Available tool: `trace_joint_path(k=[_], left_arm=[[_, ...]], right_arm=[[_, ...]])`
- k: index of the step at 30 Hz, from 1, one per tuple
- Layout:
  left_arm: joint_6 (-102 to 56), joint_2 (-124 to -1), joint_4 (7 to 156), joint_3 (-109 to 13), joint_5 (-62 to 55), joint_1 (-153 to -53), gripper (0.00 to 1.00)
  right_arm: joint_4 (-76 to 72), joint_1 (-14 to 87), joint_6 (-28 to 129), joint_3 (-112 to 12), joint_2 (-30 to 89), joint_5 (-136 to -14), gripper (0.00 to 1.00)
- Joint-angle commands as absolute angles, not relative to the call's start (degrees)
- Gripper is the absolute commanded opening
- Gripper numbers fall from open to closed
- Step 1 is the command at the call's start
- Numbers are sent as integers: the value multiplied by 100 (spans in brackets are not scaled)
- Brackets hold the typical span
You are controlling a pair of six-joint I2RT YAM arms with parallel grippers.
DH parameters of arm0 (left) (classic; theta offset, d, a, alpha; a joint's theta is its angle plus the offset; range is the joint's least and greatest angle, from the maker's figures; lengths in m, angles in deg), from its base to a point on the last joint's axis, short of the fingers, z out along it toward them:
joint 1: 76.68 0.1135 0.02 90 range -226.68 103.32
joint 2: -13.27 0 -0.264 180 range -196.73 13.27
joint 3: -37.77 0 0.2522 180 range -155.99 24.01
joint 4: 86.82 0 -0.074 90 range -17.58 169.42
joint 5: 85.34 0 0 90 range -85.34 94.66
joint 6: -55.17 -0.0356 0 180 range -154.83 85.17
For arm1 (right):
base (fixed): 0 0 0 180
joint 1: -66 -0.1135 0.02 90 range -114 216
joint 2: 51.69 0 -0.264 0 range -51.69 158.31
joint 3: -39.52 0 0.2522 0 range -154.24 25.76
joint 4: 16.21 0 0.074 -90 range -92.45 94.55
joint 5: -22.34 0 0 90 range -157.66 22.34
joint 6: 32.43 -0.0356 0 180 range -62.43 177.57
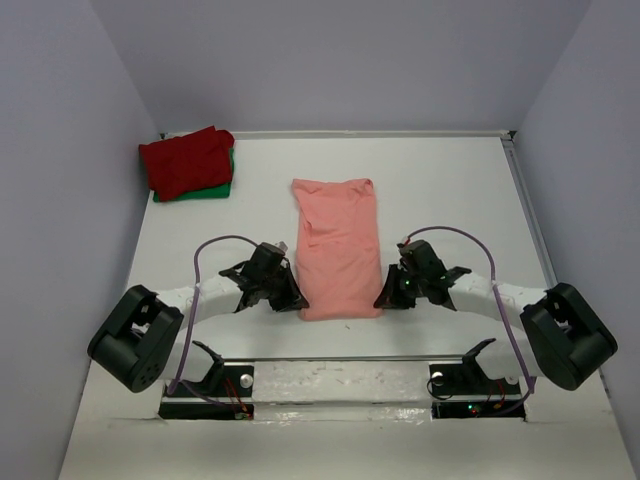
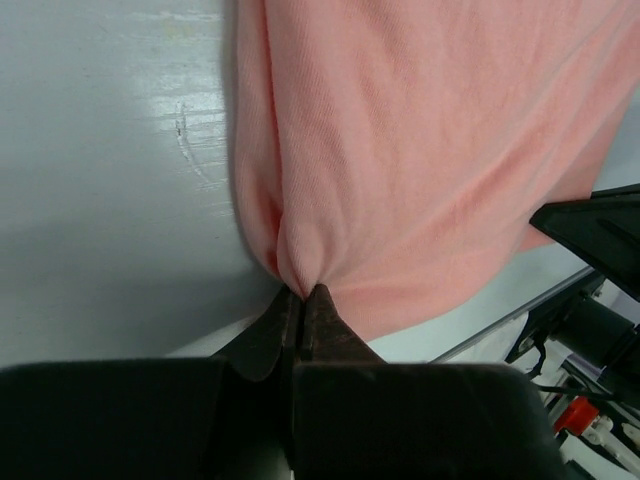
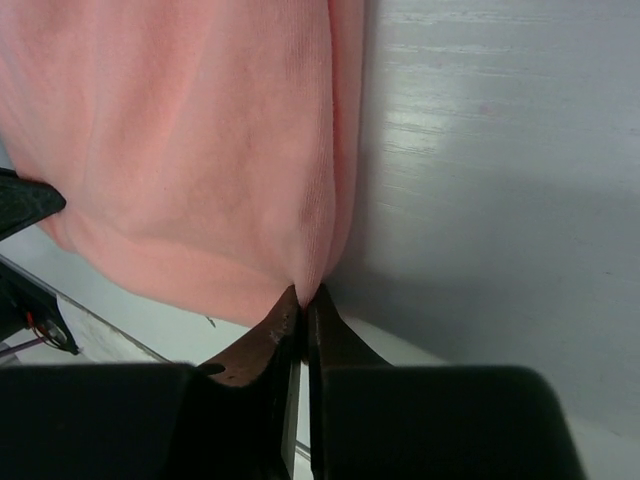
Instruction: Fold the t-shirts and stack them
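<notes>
At the far left corner of the desk (image 1: 440, 190), the dark red shirt (image 1: 186, 160) is lying folded on top of the green shirt (image 1: 218, 190). These 2 are forming the stack that the 3rd shirt, by my reading, is meant to join. Nearer the arms, the left end effector (image 2: 303, 290) is clenching a small pinch of the pink shirt (image 1: 338, 245) at its near left corner, and in the left wrist view the cloth is puckering into the closed tips. The pink shirt itself is lying flat in the middle of the desk as a long narrow strip running from near to far, well apart from the stack. It is looking already folded lengthwise, so it is probably waiting for a crosswise fold. On its other side, the right end effector (image 3: 304, 290) is pinching the near right corner in the same way, tips shut on a gathered bit of fabric. Holding both near corners at once is likely letting the 2 arms raise the near edge evenly and carry it toward the far edge, halving the strip without twisting it. Both grips are sitting low against the desk, which suggests the lift is not yet begun.
</notes>
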State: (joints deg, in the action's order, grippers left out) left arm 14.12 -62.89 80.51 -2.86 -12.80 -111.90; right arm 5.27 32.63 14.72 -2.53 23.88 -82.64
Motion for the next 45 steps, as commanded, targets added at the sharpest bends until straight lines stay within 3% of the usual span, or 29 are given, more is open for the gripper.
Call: trace_joint_path(k=[1,15,24,45], left_arm=[[1263,-6451,7573,-148,-1046,-11219,0],[1202,-6240,7494,-130,-950,-11228,0],[1219,-5581,6704,-446,-413,-11456,0],[1781,-4255,5710,-490,-440,-12027,0]], right_arm=[[625,3155,1416,-245,2468,-7970,2],[1029,2794,1407,-500,2460,-7382,0],[1776,2610,1442,-781,1802,-6907,0],[3121,1872,669,-957,483,-6520,0]])
